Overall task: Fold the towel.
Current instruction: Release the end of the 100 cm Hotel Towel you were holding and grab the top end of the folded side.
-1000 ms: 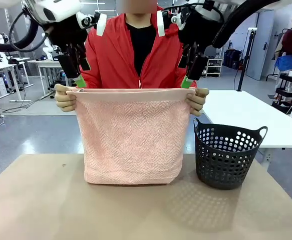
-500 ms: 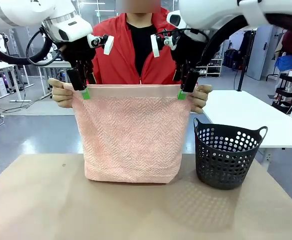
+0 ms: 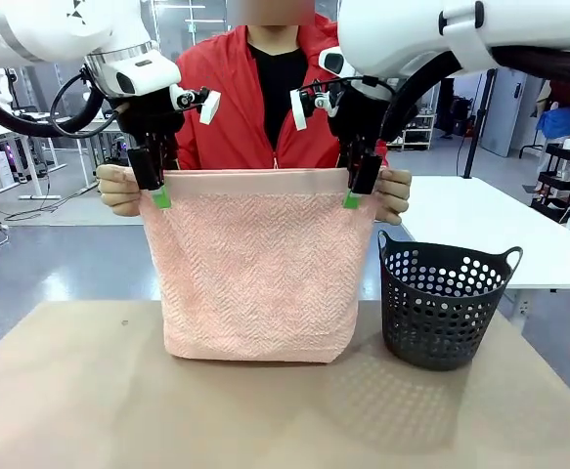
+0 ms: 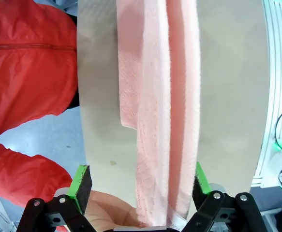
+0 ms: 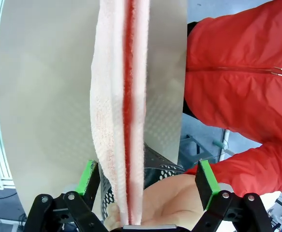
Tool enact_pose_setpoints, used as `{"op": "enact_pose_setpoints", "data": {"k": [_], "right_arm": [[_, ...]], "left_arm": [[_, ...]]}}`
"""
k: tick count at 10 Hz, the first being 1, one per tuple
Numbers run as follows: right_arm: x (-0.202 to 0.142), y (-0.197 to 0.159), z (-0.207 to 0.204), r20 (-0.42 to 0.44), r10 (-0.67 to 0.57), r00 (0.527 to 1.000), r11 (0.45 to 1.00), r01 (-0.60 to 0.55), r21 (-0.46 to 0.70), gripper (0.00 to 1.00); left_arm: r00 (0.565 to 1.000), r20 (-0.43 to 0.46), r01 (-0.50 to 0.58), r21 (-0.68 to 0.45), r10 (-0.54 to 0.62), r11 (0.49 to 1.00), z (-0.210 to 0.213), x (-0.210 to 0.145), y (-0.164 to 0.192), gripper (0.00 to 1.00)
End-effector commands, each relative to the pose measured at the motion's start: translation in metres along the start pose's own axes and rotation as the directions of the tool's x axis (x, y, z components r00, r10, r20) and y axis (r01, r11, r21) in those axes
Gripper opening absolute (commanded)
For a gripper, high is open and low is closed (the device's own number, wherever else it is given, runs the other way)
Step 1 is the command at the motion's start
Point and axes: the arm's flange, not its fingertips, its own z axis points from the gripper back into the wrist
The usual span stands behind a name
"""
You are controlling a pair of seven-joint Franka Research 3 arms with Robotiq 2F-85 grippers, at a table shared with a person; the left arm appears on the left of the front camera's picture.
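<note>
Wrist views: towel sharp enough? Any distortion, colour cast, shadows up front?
Front view: even light, sharp; the basket throws a dotted shadow on the table. Left wrist view: the towel is soft near the lens, table edges bow slightly. Right wrist view: towel texture is fairly sharp, a red cast runs down the gap between its layers.

Front view: fixed, robot's side, mid-distance, facing 12 o'clock across table [image 3: 69, 391] to person [image 3: 226, 107]. Wrist views: close, overhead, looking down along towel's [image 4: 165, 96] top edge. Shared by all: towel, table, person.
</note>
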Motion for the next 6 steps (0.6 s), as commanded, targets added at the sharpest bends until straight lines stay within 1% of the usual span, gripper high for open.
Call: {"op": "enact_pose_setpoints", "data": {"k": [1,2,3,4,5,6], "right_arm": [[0.0036,-0.0029,0.0033,-0.025,-0.025,0.999,1.0,0.025,0.003,0.57],[0.0035,-0.0032,0.0051,-0.031,-0.025,0.999,1.0,0.025,0.002,0.41],[0.0037,-0.0032,0.0054,-0.034,-0.024,0.999,1.0,0.024,0.003,0.0],[0.0042,-0.003,0.0047,-0.037,-0.025,0.999,1.0,0.026,0.004,0.0],[0.0048,-0.0032,0.0052,-0.036,-0.027,0.999,1.0,0.027,0.002,0.0],[0.0049,-0.004,0.0057,-0.036,-0.03,0.999,1.0,0.03,0.0,0.13]], "left_arm": [[1.0,-0.027,-0.008,-0.012,0.008,1.0,0.0039,0.0007,0.0057,0.4],[1.0,-0.025,-0.006,-0.013,0.006,1.0,0.0043,0.0003,0.0066,0.4],[1.0,-0.027,-0.001,-0.016,0.0,1.0,0.0051,0.0012,0.0066,0.0],[0.999,-0.034,-0.006,-0.02,0.006,1.0,0.0055,0.0008,0.007,0.35],[0.999,-0.038,-0.014,-0.02,0.013,1.0,0.0071,0.0007,0.0071,0.0],[0.999,-0.034,-0.01,-0.018,0.009,1.0,0.0097,0.0003,0.0068,0.0]]}}
